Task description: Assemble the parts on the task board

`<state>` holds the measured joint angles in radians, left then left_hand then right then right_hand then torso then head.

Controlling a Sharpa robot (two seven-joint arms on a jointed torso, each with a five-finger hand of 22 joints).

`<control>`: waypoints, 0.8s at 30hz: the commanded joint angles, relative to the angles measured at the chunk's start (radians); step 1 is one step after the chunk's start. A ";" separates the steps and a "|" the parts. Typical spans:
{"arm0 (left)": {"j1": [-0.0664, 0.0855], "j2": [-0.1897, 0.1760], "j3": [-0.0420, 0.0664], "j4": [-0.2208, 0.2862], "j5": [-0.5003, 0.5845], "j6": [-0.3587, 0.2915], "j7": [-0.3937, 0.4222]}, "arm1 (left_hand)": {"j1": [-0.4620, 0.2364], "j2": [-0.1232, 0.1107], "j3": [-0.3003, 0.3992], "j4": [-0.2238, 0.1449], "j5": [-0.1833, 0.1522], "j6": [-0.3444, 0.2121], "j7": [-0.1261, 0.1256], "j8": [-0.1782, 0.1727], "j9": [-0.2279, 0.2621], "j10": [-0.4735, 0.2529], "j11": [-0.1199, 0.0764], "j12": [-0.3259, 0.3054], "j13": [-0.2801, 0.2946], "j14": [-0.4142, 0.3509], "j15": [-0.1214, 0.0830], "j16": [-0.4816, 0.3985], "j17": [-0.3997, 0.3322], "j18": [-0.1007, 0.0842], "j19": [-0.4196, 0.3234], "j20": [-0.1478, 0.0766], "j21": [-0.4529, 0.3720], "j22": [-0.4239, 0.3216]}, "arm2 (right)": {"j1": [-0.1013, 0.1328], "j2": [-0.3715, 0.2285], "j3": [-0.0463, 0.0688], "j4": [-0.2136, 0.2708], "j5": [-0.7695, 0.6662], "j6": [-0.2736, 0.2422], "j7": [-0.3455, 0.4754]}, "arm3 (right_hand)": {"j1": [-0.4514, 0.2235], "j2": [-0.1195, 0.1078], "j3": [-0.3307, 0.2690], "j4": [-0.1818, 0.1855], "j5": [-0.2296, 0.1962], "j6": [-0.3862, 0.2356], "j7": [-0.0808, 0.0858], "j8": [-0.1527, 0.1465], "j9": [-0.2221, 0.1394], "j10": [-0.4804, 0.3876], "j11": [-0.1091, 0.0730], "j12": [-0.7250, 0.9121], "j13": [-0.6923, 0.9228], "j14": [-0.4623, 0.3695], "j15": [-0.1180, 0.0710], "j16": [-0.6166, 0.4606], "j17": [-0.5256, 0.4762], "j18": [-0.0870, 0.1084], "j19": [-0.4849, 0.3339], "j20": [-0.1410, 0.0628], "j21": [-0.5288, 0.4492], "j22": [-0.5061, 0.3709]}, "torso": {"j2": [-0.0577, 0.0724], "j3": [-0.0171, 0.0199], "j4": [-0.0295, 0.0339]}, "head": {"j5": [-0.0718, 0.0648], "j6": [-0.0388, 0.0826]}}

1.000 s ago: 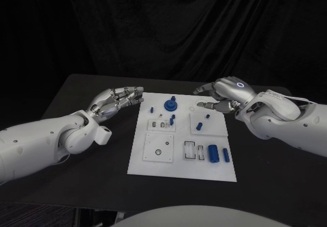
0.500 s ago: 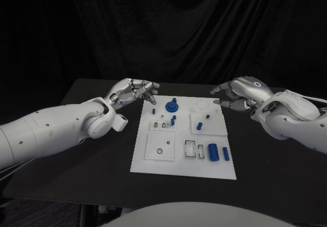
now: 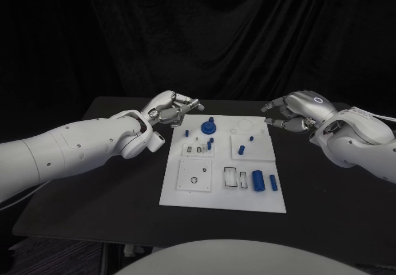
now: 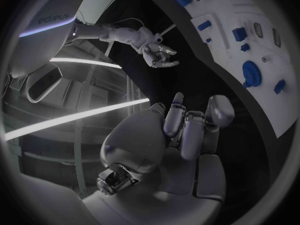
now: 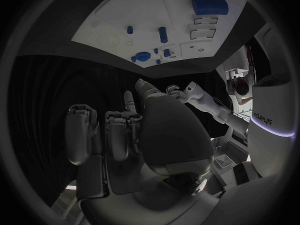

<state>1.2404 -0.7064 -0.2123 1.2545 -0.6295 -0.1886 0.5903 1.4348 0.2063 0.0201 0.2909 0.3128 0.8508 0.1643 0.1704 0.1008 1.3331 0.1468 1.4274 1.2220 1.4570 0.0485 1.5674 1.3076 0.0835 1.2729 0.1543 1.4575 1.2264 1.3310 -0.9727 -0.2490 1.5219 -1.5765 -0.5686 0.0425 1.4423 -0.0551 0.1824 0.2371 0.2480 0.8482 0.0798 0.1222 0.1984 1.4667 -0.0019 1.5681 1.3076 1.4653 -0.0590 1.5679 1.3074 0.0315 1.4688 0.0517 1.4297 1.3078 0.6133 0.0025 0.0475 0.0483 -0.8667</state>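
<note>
The white task board [image 3: 216,200] lies in the middle of the black table. On it are a round blue piece [image 3: 209,127] at the far end, several small blue pegs [image 3: 241,152] and two blue cylinders [image 3: 258,182] near the right edge. My left hand [image 3: 173,107] hovers above the board's far left corner, fingers loosely bent, holding nothing. My right hand [image 3: 293,112] hangs off the far right corner, fingers apart and empty. The left wrist view shows the board [image 4: 220,7], the round piece [image 4: 252,73] and the right hand [image 4: 159,55]. The board [image 5: 125,15] also appears in the right wrist view.
The black table [image 3: 99,195] stretches wide on both sides of the board. White inset plates [image 3: 194,175] with slots and holes sit on the board's near half. A dark curtain hangs behind the table.
My left hand has risen and moved toward the board's far left corner. My right hand has drawn back to the right, off the board's far edge.
</note>
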 commanded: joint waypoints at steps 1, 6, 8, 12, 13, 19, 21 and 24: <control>0.017 -0.001 0.001 0.037 -0.330 -0.062 -0.280 | -0.023 -0.022 -0.006 0.000 -0.039 0.013 -0.001 0.010 0.011 0.238 -0.055 0.143 0.349 0.114 -0.006 0.003 0.263 -0.023 0.068 -0.001 0.035 0.082 | -0.002 0.002 0.001 -0.004 0.000 0.010 -0.031 | 0.012 0.000 0.007 0.002 0.007 0.002 0.005 -0.009 -0.002 0.104 -0.005 0.003 0.263 0.106 -0.007 0.003 0.263 0.002 0.038 -0.007 0.004 0.219 | 0.004 0.0059 -0.0112 | 0.005 -0.001; 0.069 0.004 0.001 0.096 -0.463 0.022 -0.532 | -0.081 -0.033 -0.015 -0.004 -0.096 0.034 -0.019 0.055 0.069 0.238 -0.069 0.143 0.349 0.114 -0.019 0.003 0.263 -0.046 0.162 -0.013 0.074 0.192 | -0.002 0.007 0.001 -0.008 0.000 0.012 -0.042 | 0.013 0.001 0.008 0.003 0.011 0.000 0.005 -0.012 -0.004 0.104 -0.004 0.003 0.263 0.106 -0.006 0.003 0.263 0.001 0.039 -0.006 0.006 0.220 | 0.007 0.0114 -0.0121 | 0.008 -0.002; 0.091 0.011 0.001 0.116 -0.485 0.082 -0.631 | -0.096 -0.032 -0.019 -0.003 -0.106 0.037 -0.021 0.067 0.085 0.238 -0.072 0.143 0.349 0.114 -0.022 0.003 0.263 -0.049 0.173 -0.014 0.078 0.205 | -0.003 0.011 0.001 -0.013 0.000 0.015 -0.045 | 0.014 0.002 0.010 0.004 0.022 -0.001 0.007 -0.017 -0.006 0.104 -0.003 0.003 0.263 0.106 -0.005 0.003 0.263 0.001 0.039 -0.006 0.006 0.220 | 0.009 0.0166 -0.0169 | 0.009 -0.005; 0.115 0.026 0.001 0.138 -0.504 0.190 -0.779 | -0.293 -0.016 -0.101 -0.001 -0.222 0.045 -0.044 0.173 0.223 0.238 -0.095 0.143 0.349 0.114 -0.044 0.003 0.263 -0.077 0.275 -0.035 0.107 0.318 | -0.008 0.018 0.001 -0.020 0.000 0.024 -0.049 | 0.014 0.003 0.012 0.005 0.028 -0.002 0.008 -0.019 -0.008 0.104 -0.002 0.003 0.263 0.106 -0.005 0.003 0.263 0.001 0.039 -0.005 0.006 0.220 | 0.011 0.0211 -0.0221 | 0.012 -0.006; 0.119 0.032 0.001 0.140 -0.507 0.219 -0.812 | -0.315 -0.015 -0.110 -0.008 -0.224 0.038 -0.049 0.195 0.254 0.238 -0.099 0.143 0.349 0.114 -0.048 0.003 0.263 -0.078 0.281 -0.040 0.109 0.324 | -0.009 0.020 0.000 -0.022 0.000 0.024 -0.050 | 0.014 0.004 0.013 0.005 0.031 -0.002 0.008 -0.020 -0.008 0.104 -0.002 0.003 0.263 0.106 -0.005 0.003 0.263 0.001 0.039 -0.005 0.006 0.220 | 0.011 0.0214 -0.0228 | 0.013 -0.006; 0.130 0.060 0.001 0.143 -0.514 0.285 -0.909 | -0.307 -0.034 -0.108 -0.030 -0.186 -0.037 -0.073 0.373 0.527 0.238 -0.123 0.143 0.349 0.114 -0.075 0.003 0.263 -0.084 0.298 -0.065 0.113 0.344 | -0.014 0.022 0.000 -0.025 0.000 0.022 -0.055 | 0.013 0.004 0.013 0.006 0.033 -0.002 0.008 -0.021 -0.009 0.104 -0.002 0.003 0.263 0.106 -0.004 0.003 0.263 0.002 0.039 -0.005 0.005 0.219 | 0.012 0.0248 -0.0300 | 0.023 -0.006; 0.132 0.068 0.001 0.144 -0.515 0.296 -0.941 | -0.308 -0.044 -0.107 -0.032 -0.184 -0.073 -0.076 0.430 0.638 0.238 -0.132 0.143 0.349 0.114 -0.078 0.003 0.263 -0.084 0.298 -0.071 0.113 0.344 | -0.014 0.023 0.000 -0.026 0.000 0.020 -0.057 | 0.013 0.005 0.014 0.007 0.035 -0.002 0.009 -0.022 -0.009 0.104 -0.001 0.003 0.263 0.106 -0.004 0.003 0.263 0.002 0.039 -0.005 0.005 0.219 | 0.014 0.0294 -0.0372 | 0.029 -0.006; 0.133 0.080 0.001 0.140 -0.516 0.307 -0.985 | -0.304 -0.050 -0.104 -0.041 -0.173 -0.086 -0.083 0.452 0.697 0.238 -0.133 0.143 0.349 0.114 -0.082 0.003 0.263 -0.084 0.298 -0.074 0.113 0.344 | -0.015 0.020 0.000 -0.025 0.000 0.019 -0.062 | 0.013 0.005 0.014 0.007 0.035 -0.002 0.009 -0.022 -0.009 0.104 -0.001 0.003 0.263 0.106 -0.004 0.003 0.263 0.002 0.039 -0.005 0.005 0.219 | 0.015 0.0332 -0.0410 | 0.033 -0.006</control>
<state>1.3698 -0.6307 -0.2123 1.3954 -1.1231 0.0549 -0.2864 1.1334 0.1650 -0.0832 0.2558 0.1369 0.7723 0.0808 0.6176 0.7846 1.4670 0.0200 1.5685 1.3099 1.4666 -0.0274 1.5682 1.3081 0.0134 1.4640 0.0869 1.5669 1.3080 1.3184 -0.9507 -0.2492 1.4966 -1.5748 -0.5519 0.0076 1.4476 -0.0497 0.1906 0.2454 0.2783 0.8446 0.0834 0.1044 0.1903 1.4667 -0.0019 1.5681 1.3075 1.4653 -0.0590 1.5679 1.3074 0.0315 1.4688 0.0517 1.4296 1.3076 0.6260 0.0300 0.0140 0.0778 -0.8729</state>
